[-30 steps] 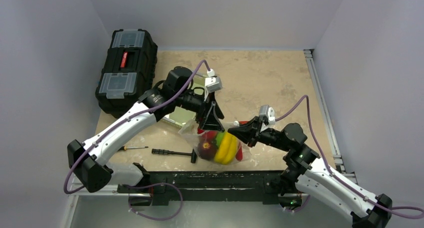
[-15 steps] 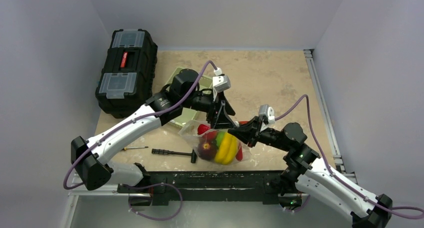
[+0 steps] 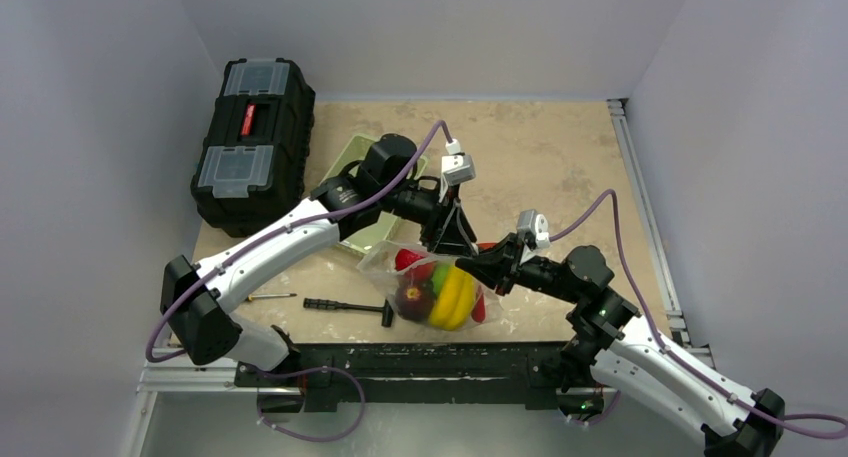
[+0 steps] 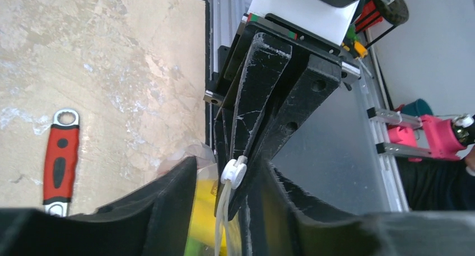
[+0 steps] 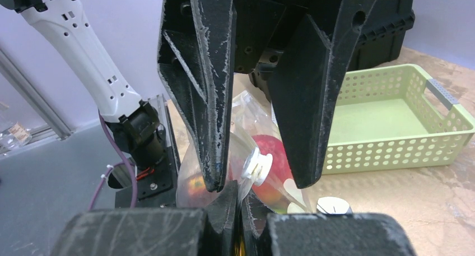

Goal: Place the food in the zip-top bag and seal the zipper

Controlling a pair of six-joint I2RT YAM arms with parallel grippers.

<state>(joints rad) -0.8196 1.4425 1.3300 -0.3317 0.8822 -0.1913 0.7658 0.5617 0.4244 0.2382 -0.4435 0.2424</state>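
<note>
Food (image 3: 448,295) sits inside the zip-top bag (image 3: 378,267), just on the near side of the green basket (image 5: 392,152). The right gripper (image 3: 480,264) is pressed tight on the bag's mouth edge. The left gripper (image 3: 452,247) is spread either side of the white zipper tab (image 5: 257,165) (not touching it yet). Loading looks done, and sealing is what's left.

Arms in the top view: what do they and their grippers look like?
The left arm and right arm: white shells, black joints, purple cable along each, white camera block at the wrist. The left gripper and right gripper: black, two tapered, scuffed fingers.
</note>
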